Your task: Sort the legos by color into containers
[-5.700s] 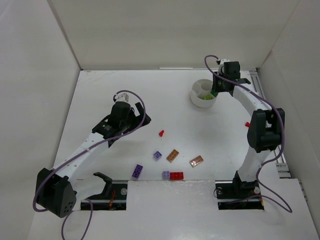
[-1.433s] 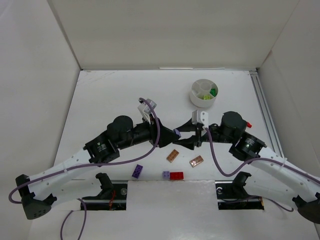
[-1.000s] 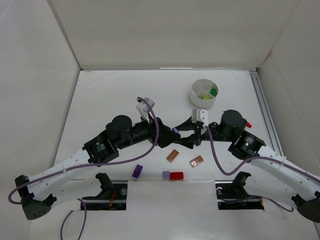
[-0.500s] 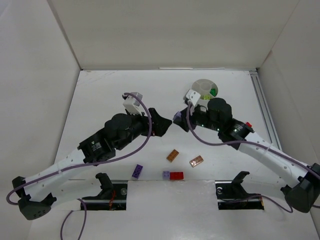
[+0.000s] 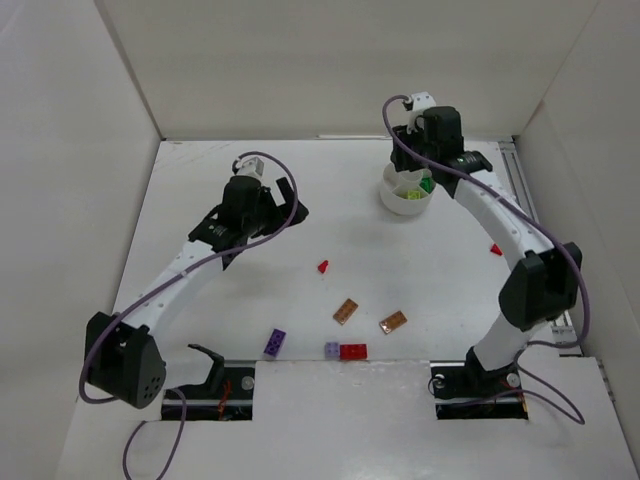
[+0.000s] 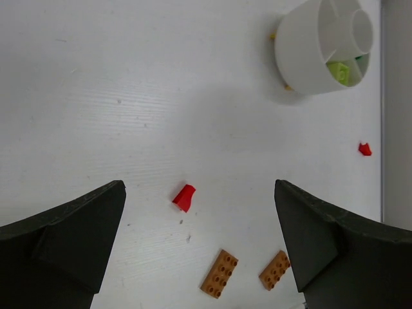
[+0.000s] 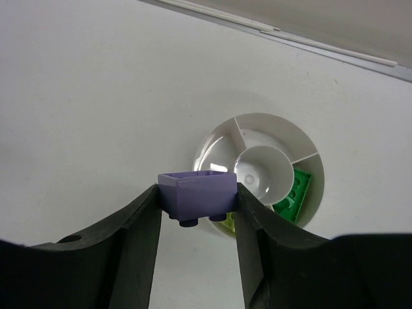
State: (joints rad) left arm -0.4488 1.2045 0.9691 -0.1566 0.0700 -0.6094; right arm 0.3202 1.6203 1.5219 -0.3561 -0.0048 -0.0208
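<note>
We find the right gripper [image 7: 197, 212] closed on a lilac brick [image 7: 196, 192], gripped by its two sides with its studs facing down. The brick hangs above the white dish [image 7: 217, 152], at the far right of the table [image 5: 230, 290]. In the right wrist view it overlaps the wedge section left of the central cup [image 7: 261, 168]. A green brick [image 7: 297, 190] lies in the right-hand section, with a lime brick [image 6: 341, 71] next to it.

The left gripper [image 6: 197, 188] is spread wide and holds nothing, well apart from the dish. Below it lie a small red piece [image 6: 184, 197] and two orange-brown plates [image 6: 219, 273]. A purple brick [image 5: 275, 343] and a red brick [image 5: 353, 351] lie near the front edge
</note>
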